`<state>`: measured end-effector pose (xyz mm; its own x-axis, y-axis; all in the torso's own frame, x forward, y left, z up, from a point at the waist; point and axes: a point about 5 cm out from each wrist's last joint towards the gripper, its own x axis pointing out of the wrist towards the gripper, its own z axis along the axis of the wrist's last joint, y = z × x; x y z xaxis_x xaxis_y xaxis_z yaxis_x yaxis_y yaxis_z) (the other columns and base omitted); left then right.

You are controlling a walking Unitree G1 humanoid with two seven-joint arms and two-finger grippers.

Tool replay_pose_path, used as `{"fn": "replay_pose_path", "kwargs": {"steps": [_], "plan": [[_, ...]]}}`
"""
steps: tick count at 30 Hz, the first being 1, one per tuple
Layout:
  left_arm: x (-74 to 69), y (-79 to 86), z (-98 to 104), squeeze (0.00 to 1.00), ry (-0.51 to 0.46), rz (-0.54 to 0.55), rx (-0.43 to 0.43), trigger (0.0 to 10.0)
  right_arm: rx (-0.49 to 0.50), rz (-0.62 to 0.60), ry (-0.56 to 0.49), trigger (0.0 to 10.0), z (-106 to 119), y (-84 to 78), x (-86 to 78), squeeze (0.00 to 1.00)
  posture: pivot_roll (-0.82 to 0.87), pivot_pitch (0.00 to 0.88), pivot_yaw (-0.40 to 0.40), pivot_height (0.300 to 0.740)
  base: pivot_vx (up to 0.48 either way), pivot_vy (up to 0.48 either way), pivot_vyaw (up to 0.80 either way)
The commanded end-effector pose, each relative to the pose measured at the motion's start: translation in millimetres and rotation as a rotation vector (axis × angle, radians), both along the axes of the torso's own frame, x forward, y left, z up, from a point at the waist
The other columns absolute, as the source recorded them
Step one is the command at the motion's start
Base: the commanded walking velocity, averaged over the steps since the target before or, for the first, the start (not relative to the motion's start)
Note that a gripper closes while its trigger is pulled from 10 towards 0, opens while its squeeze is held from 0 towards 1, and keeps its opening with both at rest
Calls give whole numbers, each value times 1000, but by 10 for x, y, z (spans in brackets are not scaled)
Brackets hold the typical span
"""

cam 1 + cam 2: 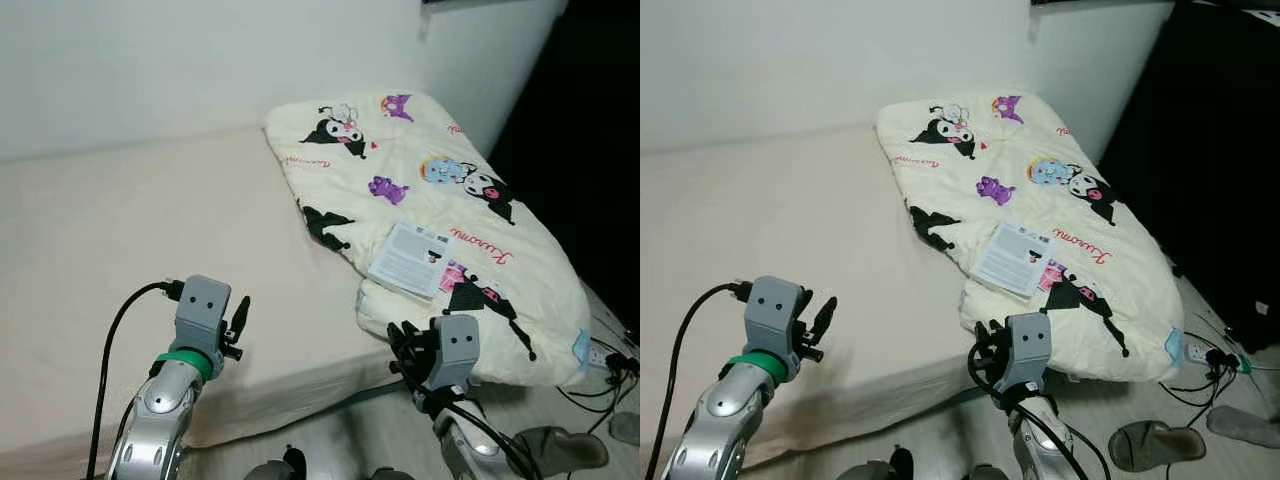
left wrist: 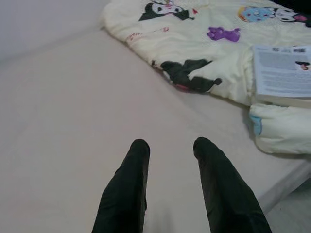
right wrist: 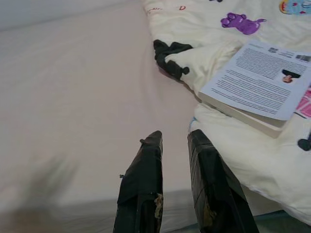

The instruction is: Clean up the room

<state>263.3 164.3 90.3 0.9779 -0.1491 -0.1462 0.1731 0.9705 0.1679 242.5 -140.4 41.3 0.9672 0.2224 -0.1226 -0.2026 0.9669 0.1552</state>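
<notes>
A cream quilt [image 1: 400,150] printed with cartoon characters lies rumpled across the right part of a bed with a beige sheet [image 1: 130,230]. A white book [image 1: 410,258] with printed text rests flat on the quilt near its front edge. My left gripper [image 1: 240,312] hovers high over the bare sheet at the bed's front, fingers [image 2: 133,165] apart and holding nothing. My right gripper [image 1: 400,338] is at the bed's front edge, just in front of the quilt's corner and the book [image 3: 257,85]. Its fingers [image 3: 148,160] are slightly apart with nothing between them.
A white wall [image 1: 150,60] runs behind the bed. To the right stands a dark piece of furniture [image 1: 1230,150]. On the floor at the right lie a grey slipper [image 1: 1150,445], a second slipper [image 1: 1245,425] and cables with a power strip [image 1: 605,360].
</notes>
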Motion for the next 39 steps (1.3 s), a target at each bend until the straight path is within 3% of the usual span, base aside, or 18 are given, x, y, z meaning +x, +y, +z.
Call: {"fn": "replay_pose_path", "kwargs": {"steps": [1,7,16,19,39], "plan": [[-34,-15,-8,0,-2,-17,11,10000,1,-6,22,10000,-48,-7,-33,0,-100,31,67,740,0,-334,0],[-40,-23,-11,0,-2,-20,14,10000,-7,-1,24,10000,-51,-5,-38,0,-102,34,66,740,80,-375,0],[-44,-28,-24,0,3,-21,14,10000,-1,-44,43,10000,-56,-44,-15,0,-103,36,67,740,268,-361,758],[-34,-13,-45,0,21,-6,22,10000,93,-95,54,10000,-32,-93,17,0,-101,35,67,740,185,0,0],[-13,23,-78,0,37,14,30,10000,99,-58,60,10000,-43,-54,0,0,-107,29,70,740,0,0,0]]}}
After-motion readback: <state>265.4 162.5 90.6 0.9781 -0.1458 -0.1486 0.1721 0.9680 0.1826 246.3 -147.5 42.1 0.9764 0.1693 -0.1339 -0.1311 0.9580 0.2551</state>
